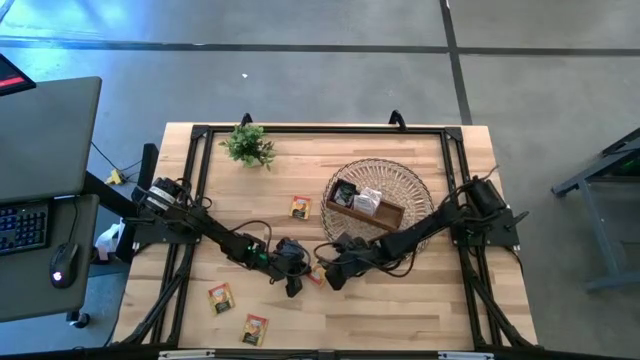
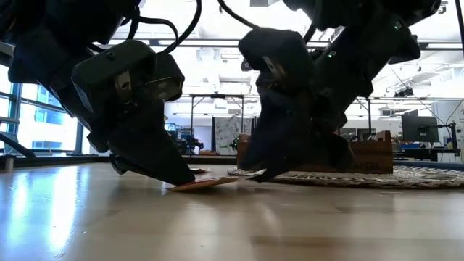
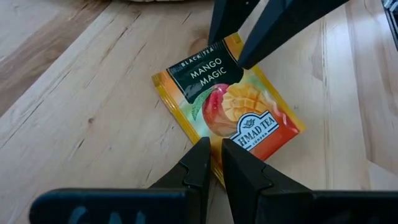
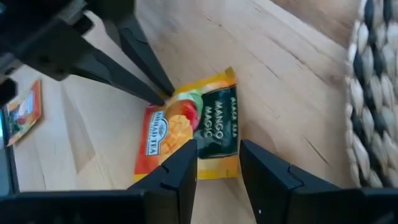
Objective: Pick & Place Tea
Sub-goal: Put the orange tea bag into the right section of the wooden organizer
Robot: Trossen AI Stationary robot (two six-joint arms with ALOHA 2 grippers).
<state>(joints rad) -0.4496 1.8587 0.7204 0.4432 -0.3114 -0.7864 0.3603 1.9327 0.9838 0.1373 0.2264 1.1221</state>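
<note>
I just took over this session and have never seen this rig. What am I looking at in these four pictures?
Two dark robot arms work at a wooden table. One picture looks down from above, one looks level across the tabletop, and two come from cameras on the wrists. Both arms meet at one orange Mango Magic tea packet. The left gripper pinches one edge of it, lifting that edge slightly. The right gripper stands open at the opposite edge. Other packets lie loose on the table. A wicker basket holds a wooden tray, and a small plant stands at the far side.
</note>
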